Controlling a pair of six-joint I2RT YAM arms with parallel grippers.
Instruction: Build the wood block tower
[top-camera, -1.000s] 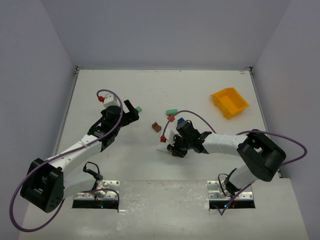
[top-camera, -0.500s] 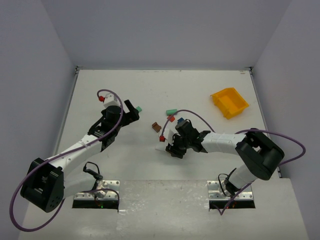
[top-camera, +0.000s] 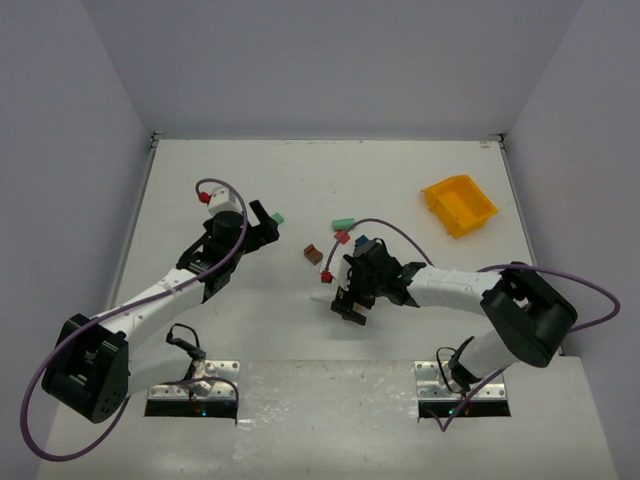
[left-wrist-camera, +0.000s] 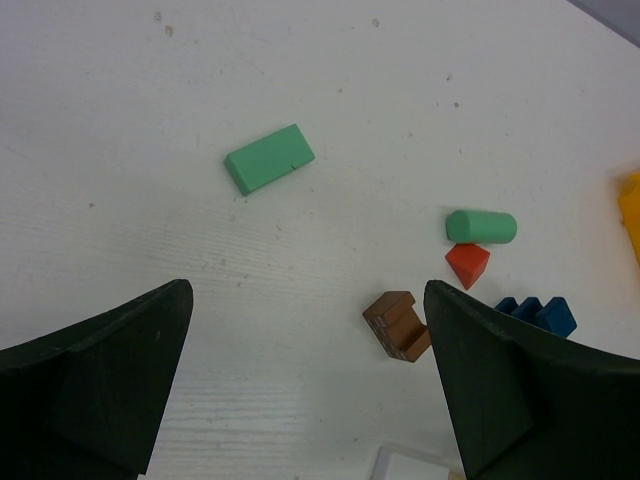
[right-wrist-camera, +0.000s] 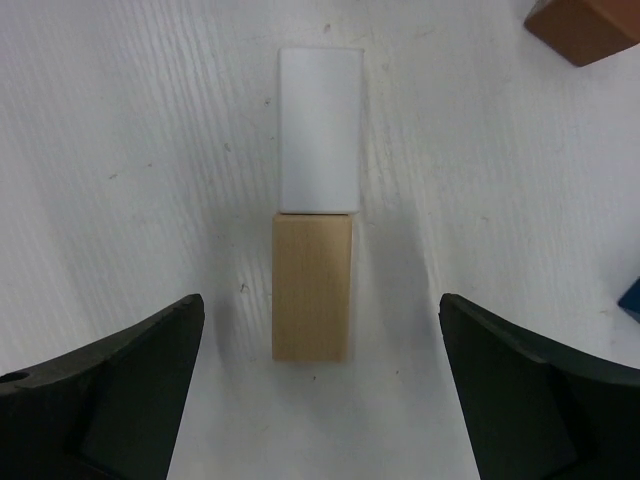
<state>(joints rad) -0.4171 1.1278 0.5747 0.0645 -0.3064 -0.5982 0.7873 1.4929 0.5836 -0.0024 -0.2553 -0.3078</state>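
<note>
The tan block (right-wrist-camera: 312, 288) is lying flat on the desk (right-wrist-camera: 120, 150), white block (right-wrist-camera: 319, 130) touching its end at 12 o'clock, brown block (right-wrist-camera: 585, 25) sitting apart at 2 o'clock. The right fingers (top-camera: 348, 303) are standing wide open either side, gripping nothing. The left fingers (top-camera: 265, 226) are hanging open, green block (left-wrist-camera: 269, 158) at their 12 o'clock.

Table (top-camera: 400, 170) plain white w/ faint grain. Landmark = notched blk (left-wrist-camera: 398, 325), reddish-brown, no pattern. Beyond it to the left: flat mint-green blk (left-wrist-camera: 268, 158). Beyond it to the right: mint-green cylinder (left-wrist-camera: 481, 226), orange-red wedge (left-wrist-camera: 468, 264) just beside that. Right of brown one: dark-blue blk (left-wrist-camera: 538, 314). Near it, arm-base side: white blk (right-wrist-camera: 318, 128) + pale tan bare-wood blk (right-wrist-camera: 312, 288). Bin (top-camera: 459, 205), far right of it: yellow. Left arm (top-camera: 160, 295) & right arm (top-camera: 455, 283) white/black; cables (top-camera: 215, 183) purple.
</note>
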